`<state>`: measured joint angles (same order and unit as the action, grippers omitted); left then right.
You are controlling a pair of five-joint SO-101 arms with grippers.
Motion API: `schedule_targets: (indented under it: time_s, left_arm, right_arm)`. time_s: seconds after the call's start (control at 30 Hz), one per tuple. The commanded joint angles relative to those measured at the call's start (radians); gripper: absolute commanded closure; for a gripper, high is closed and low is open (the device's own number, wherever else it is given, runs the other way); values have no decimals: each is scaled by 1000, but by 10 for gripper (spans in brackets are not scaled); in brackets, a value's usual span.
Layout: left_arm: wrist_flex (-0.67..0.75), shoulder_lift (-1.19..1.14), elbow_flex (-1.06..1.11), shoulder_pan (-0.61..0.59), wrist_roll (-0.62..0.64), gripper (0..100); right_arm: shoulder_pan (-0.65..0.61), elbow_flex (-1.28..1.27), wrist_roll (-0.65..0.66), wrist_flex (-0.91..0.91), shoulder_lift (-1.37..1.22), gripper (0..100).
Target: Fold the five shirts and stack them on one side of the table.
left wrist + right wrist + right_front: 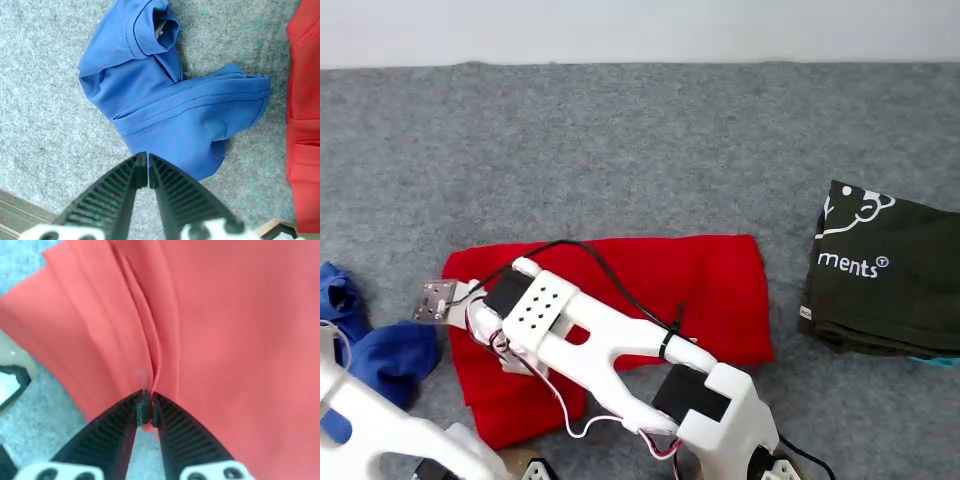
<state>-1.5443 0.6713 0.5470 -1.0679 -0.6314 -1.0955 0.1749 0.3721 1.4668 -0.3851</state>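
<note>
Probably mid-fold on the red shirt (700, 290), right fingers (112, 432) pinching its crease, left fingers (117, 192) clenched empty over the blue shirt (190, 130); next, pull it across evenly.

Your worktop (640, 150) is covered in rough, matt grey carpet. The red shirt (720, 290) is smooth matt cloth, and the blue shirt (190, 120) is a fine knit with stitched hems. Your left hand (148, 172) and right hand (146, 410) have ribbed matt black plastic fingers. The right arm's shell (590, 335) is smooth white plastic.
</note>
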Motion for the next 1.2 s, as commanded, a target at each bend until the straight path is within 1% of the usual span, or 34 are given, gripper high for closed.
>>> schedule_targets:
  time_s: [0.0, 0.1, 0.23, 0.47, 0.6, 0.67, 0.73, 0.93, 1.07, 1.17]
  left_arm:
    - [-11, 31, -16, 2, 0, 986]
    - [-11, 31, -16, 2, 0, 986]
    - [-11, 31, -16, 2, 0, 986]
    - [-11, 31, -16, 2, 0, 986]
    - [-11, 31, -15, 2, 0, 986]
    - [-11, 31, -15, 2, 0, 986]
    - [-11, 31, -15, 2, 0, 986]
    - [-11, 31, -15, 3, 0, 986]
    - [-11, 31, -15, 3, 0, 986]
    - [-9, 31, -15, 3, 0, 986]
  right_arm:
    - [-12, 98, 9, 70, 10, 925]
    - [-12, 129, 9, 101, 10, 879]
    - [-13, 129, 9, 94, 8, 877]
    - [-47, 132, 9, 107, -70, 878]
    - [-61, 133, 12, 81, -120, 883]
    - [-56, 133, 17, 64, -131, 920]
    - [-38, 149, 18, 50, -133, 991]
    - [50, 255, 18, 102, -133, 988]
    - [148, 336, 17, 137, -133, 988]
    - [232, 347, 14, 127, -140, 988]
